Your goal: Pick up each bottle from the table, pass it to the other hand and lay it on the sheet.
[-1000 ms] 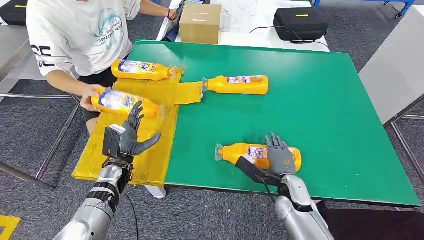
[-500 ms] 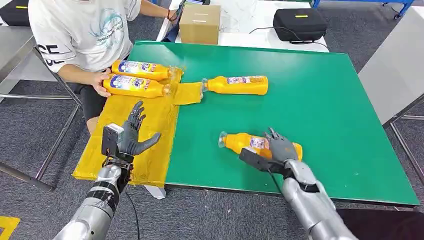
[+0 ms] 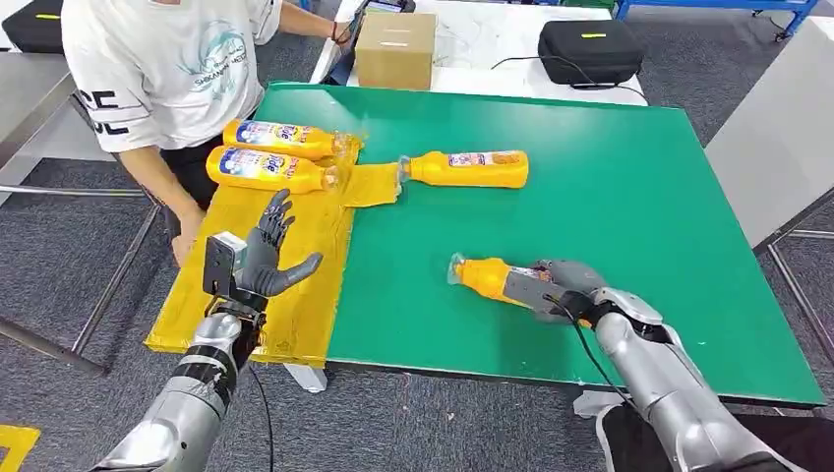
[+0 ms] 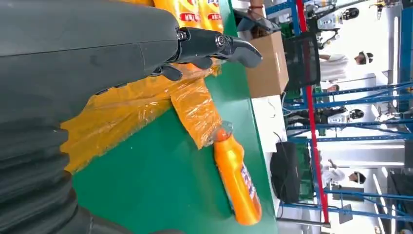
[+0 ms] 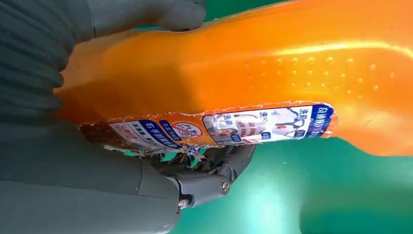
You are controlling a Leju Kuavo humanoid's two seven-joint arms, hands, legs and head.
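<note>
Table (image 3: 629, 197): green top, yellow sheet (image 3: 285, 246) draped over its left edge.

Right hand (image 3: 561, 287): fingers wrapped around the body of an orange bottle (image 3: 492, 278) near the front of the table. The bottle points cap-first toward the sheet; whether it is off the surface cannot be told. The right wrist view shows the thumb (image 5: 151, 12) over one side of the orange body and the dark fingers (image 5: 214, 178) curled under the torn label.

Left hand (image 3: 264, 258): raised over the front part of the sheet, fingers spread apart, holding nothing.

Second bottle (image 3: 467, 167): lying on its side on the bare green top, well apart from the right hand, its cap just touching a flap of the sheet.

Two more bottles, one at the rear (image 3: 280, 138) and one in front of it (image 3: 266, 169): lying side by side on the far end of the sheet, caps toward the table's middle.

Person in a white T-shirt (image 3: 167, 69): standing at the table's far left corner, one arm hanging beside the sheet.

Cardboard box (image 3: 395, 49) and black case (image 3: 590, 49): on a white surface beyond the table.
</note>
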